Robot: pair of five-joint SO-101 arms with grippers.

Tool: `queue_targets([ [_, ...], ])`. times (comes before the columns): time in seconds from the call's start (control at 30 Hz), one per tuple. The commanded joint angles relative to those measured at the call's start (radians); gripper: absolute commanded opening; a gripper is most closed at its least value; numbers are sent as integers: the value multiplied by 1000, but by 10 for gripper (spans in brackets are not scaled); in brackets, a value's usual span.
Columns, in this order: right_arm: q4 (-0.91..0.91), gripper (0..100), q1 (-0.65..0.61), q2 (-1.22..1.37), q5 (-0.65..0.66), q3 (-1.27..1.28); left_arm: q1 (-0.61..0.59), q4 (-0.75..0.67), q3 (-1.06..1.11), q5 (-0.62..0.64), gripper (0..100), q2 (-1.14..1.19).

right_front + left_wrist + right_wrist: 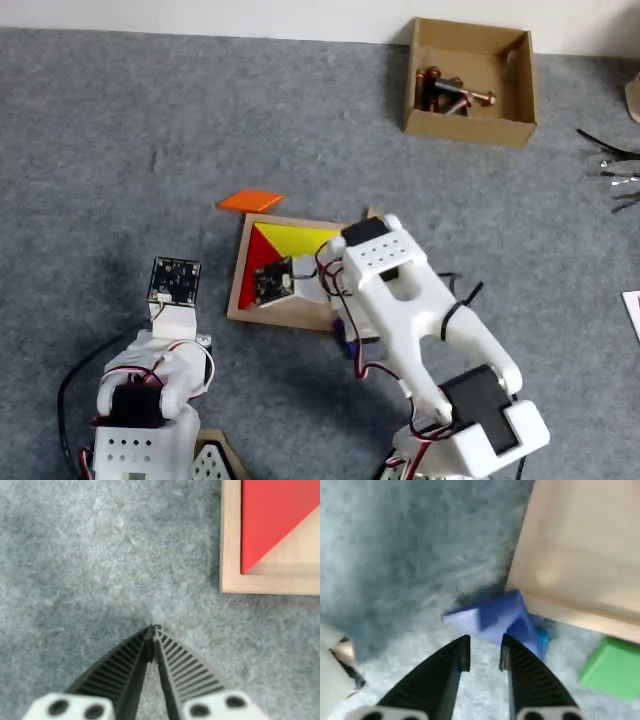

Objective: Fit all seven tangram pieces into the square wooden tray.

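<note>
The square wooden tray (pixel 243 300) lies mid-table with a red triangle (pixel 262 255) and a yellow triangle (pixel 300 238) inside. An orange piece (pixel 250 200) rests on the carpet just beyond it. My right arm (pixel 400 290) hangs over the tray's near right side. My right gripper (pixel 482 652) is open by a narrow gap, and a blue piece (pixel 495 615) lies on the carpet just past its tips, against the tray's edge (pixel 580 545). A green piece (pixel 610 672) sits close by. My left gripper (pixel 154 628) is shut and empty over carpet beside the tray's corner (pixel 230 555).
A cardboard box (pixel 470 80) holding copper parts stands at the back right. Black cables (pixel 610 160) lie at the right edge. Grey carpet (pixel 120 150) covers the table, with open room at the left and back. My left arm (pixel 160 370) sits at the near left.
</note>
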Motion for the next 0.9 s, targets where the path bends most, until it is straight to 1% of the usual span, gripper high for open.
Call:
queue_targets([
  [0.0, 33, 94, -33, -87, -192, -104, -13, 5, 19, 6, 5, -16],
  [0.07, 33, 94, -44, -113, -315, -119, -13, 5, 19, 6, 5, -16],
  [0.2, 31, 94, -47, -160, -508, -116, -13, 5, 19, 6, 5, -16],
  [0.27, 35, 94, -45, -186, -571, -113, -13, 5, 19, 6, 5, -16],
  [0.3, 36, 94, -42, -200, -572, -94, -13, 5, 19, 6, 5, -16],
  [0.5, 30, 95, 44, -344, -358, 79, -13, 5, 19, 6, 5, -16],
  [0.57, -8, 103, 73, -403, -296, 156, -13, 5, 19, 6, 5, -16],
  [0.63, -85, 143, 110, -469, -255, 263, -13, 5, 19, 6, 5, -16],
  [0.73, -248, 211, 145, -581, -215, 440, -13, 5, 19, 6, 5, -16],
  [0.8, -338, 221, 142, -657, -198, 558, -13, 5, 19, 6, 5, -16],
  [0.87, -390, 221, 104, -730, -193, 661, -13, 5, 19, 6, 5, -16],
])
